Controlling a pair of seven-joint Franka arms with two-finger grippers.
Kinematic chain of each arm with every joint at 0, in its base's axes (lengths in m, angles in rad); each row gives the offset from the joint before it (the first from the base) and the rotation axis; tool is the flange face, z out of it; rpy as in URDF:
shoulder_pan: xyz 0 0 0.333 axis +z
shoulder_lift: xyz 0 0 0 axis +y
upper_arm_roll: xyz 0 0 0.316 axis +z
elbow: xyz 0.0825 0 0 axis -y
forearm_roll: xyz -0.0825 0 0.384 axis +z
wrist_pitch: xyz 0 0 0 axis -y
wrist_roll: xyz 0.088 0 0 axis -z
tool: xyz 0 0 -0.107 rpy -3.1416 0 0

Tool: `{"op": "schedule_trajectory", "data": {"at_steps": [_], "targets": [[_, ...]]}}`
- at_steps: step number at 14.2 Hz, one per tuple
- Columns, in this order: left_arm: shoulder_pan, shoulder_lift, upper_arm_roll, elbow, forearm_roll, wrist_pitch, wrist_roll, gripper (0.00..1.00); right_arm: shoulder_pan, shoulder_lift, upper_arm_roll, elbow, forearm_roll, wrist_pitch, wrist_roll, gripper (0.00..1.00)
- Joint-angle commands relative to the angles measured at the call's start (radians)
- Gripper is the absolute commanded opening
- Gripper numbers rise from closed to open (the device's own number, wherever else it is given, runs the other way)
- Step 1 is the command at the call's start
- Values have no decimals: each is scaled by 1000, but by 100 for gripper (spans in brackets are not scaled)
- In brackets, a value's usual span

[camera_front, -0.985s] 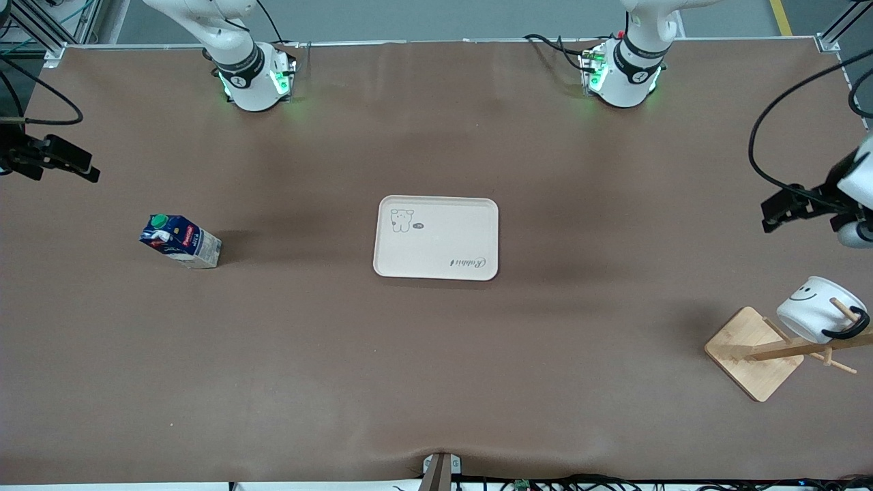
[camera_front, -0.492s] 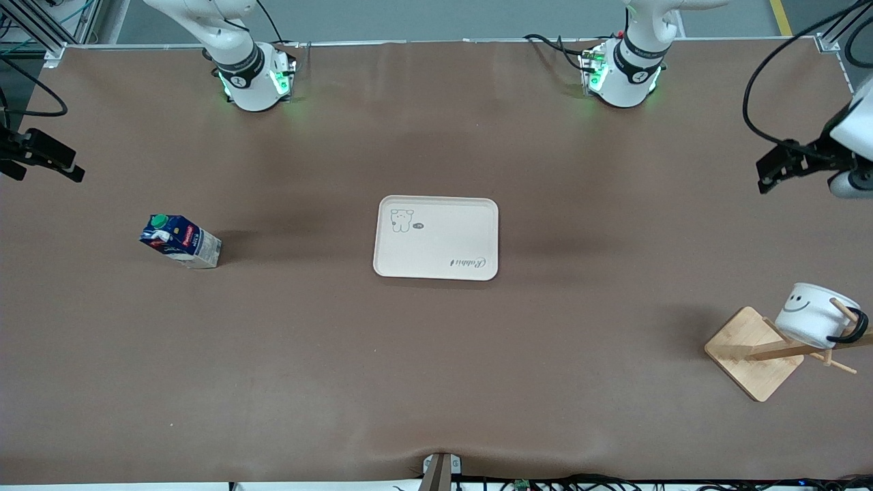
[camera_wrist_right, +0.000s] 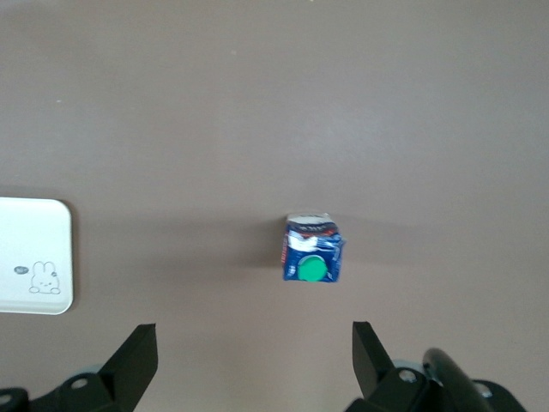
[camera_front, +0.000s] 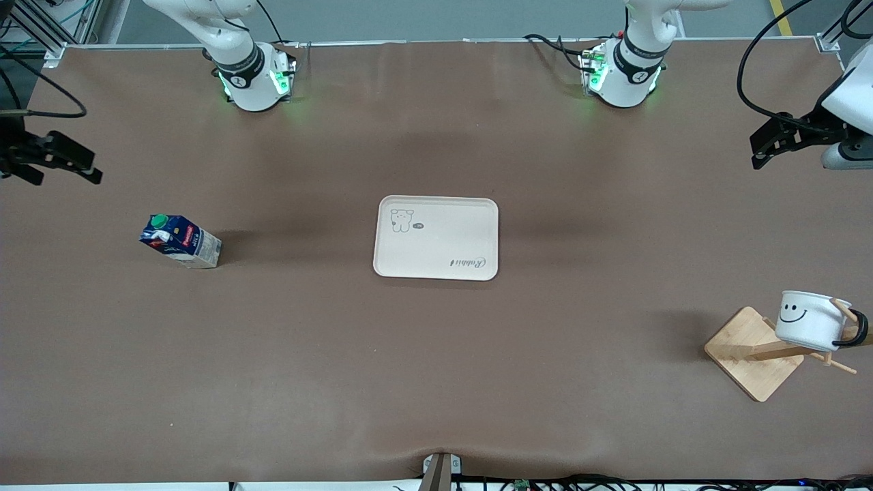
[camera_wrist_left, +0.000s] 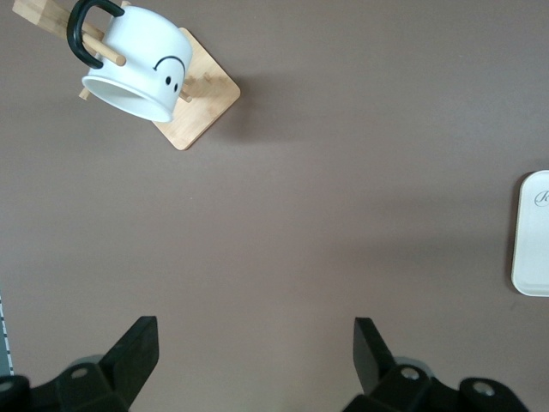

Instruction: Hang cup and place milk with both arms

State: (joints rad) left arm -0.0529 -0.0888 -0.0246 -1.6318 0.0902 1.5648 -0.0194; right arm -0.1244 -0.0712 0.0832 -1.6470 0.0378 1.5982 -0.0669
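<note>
White smiley cup [camera_front: 809,320] hangs on its peg (tilted); blue milk [camera_front: 180,241] stands upright.

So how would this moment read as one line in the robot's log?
white smiley mug: hung on wooden rack | blue milk carton: standing on table, off cream tray | left gripper: open | right gripper: open

I see brown table [camera_front: 436,368]. White tray [camera_front: 436,239] lies flat in middle of it. Little animal drawing [camera_front: 402,219] in tray corner toward right arm's end, far from front camera. Dark writing [camera_front: 469,262] in corner toward left arm's end, nearer to camera. Wooden rack [camera_front: 747,348] stands at left arm's end, nearer to camera than tray, well apart from it. Square base, thin pegs sticking out. Black cables [camera_front: 614,483] run along near table edge.
</note>
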Motion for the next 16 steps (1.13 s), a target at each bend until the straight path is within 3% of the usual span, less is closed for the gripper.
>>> {"op": "schedule_trajectory", "data": {"at_steps": [1,8,16], "targets": [[-10,-9,14,-3,-44,-14,15,100,12,-6,3,24,14,-14,4,100],[-19,-9,-14,-6,-49,-32,16,100,-12,-15,-5,33,7,-96,77,100],[-15,-11,-18,-5,-56,-28,19,100,-14,-6,-7,55,-6,-95,98,100]]}}
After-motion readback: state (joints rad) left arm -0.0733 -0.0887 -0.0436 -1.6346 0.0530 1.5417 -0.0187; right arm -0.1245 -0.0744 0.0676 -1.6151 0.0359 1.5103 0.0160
